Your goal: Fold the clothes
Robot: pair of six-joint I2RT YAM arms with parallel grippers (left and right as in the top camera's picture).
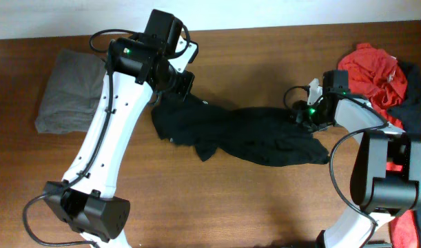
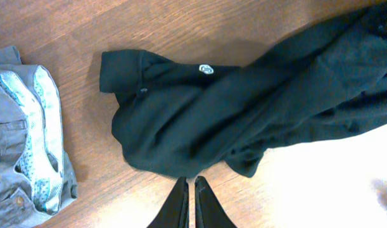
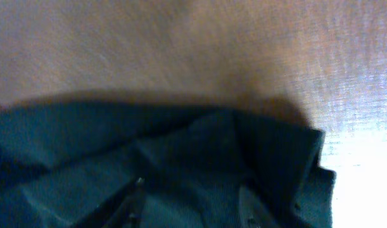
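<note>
The clothes here include one black T-shirt [image 1: 251, 138], crumpled in a long heap across the table's middle. A small white mark [image 2: 206, 69] shows near its collar. My left gripper [image 1: 184, 88] hovers at the shirt's upper left end. In the left wrist view that gripper [image 2: 188, 190] is shut with nothing between its fingers, just off the shirt's [image 2: 244, 107] near edge. My right gripper [image 1: 301, 114] sits low on the shirt's right end. In the right wrist view it [image 3: 193, 202] is open, its fingers [image 3: 136, 196] apart, with black fabric [image 3: 180, 152] lying between them.
A grey folded garment [image 1: 69, 93] with a pale patterned band [image 2: 35, 126] lies at the far left. A red shirt [image 1: 375, 72] is heaped at the back right beside the right arm. Bare wooden table [image 1: 217, 200] stretches along the front.
</note>
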